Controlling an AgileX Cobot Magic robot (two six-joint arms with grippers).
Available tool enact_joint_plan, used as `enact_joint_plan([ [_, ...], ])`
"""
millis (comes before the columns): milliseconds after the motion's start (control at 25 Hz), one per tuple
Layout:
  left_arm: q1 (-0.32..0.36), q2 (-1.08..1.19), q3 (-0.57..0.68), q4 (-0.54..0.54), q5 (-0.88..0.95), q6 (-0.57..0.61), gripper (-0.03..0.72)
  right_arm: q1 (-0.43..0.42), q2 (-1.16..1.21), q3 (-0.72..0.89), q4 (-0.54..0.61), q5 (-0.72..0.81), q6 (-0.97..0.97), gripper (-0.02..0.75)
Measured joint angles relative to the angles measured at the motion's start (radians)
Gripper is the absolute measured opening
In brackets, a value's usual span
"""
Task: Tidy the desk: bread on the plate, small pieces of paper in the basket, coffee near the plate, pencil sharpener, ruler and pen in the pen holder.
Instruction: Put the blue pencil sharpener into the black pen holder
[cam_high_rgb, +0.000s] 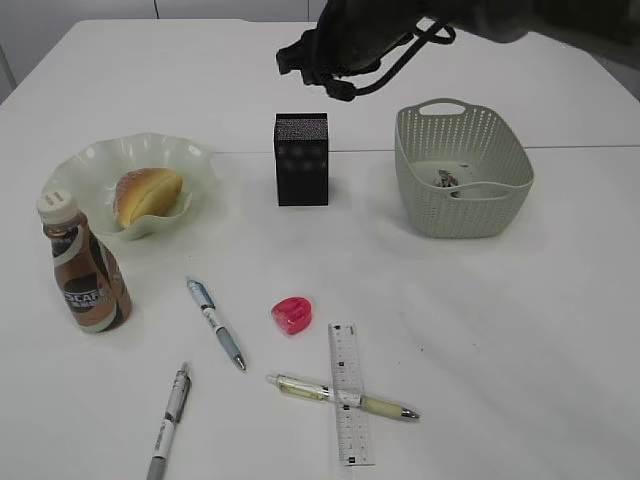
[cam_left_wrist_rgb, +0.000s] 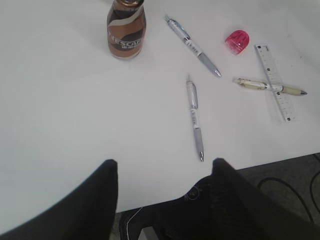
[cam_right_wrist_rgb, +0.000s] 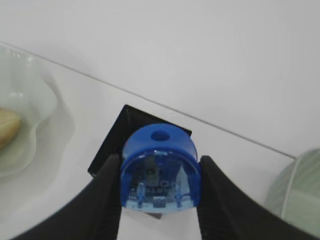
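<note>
My right gripper (cam_right_wrist_rgb: 160, 172) is shut on a blue pencil sharpener (cam_right_wrist_rgb: 160, 167) and holds it above the black pen holder (cam_right_wrist_rgb: 114, 150), which stands at the table's middle back (cam_high_rgb: 301, 160). In the exterior view the right arm (cam_high_rgb: 340, 50) hangs above the holder. Bread (cam_high_rgb: 147, 195) lies on the pale green plate (cam_high_rgb: 90, 165). A coffee bottle (cam_high_rgb: 85, 265) stands in front of the plate. A red sharpener (cam_high_rgb: 292, 315), a ruler (cam_high_rgb: 348, 392) and three pens (cam_high_rgb: 215, 322) (cam_high_rgb: 342, 396) (cam_high_rgb: 170, 410) lie at the front. My left gripper (cam_left_wrist_rgb: 162, 165) is open and empty at the table's near edge.
A grey-green woven basket (cam_high_rgb: 462, 170) stands at the back right with small paper pieces (cam_high_rgb: 445, 178) inside. The yellowish pen lies across the ruler. In the left wrist view the coffee bottle (cam_left_wrist_rgb: 126, 30) and a pen (cam_left_wrist_rgb: 194, 117) lie ahead of the left gripper.
</note>
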Motion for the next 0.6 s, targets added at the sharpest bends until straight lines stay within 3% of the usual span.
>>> enact_joint_plan([
  [600, 0.000, 0.000, 0.000, 0.030, 0.000, 0.000, 0.434, 0.000, 0.134, 0.000, 0.021, -0.308, -0.003, 0.288],
])
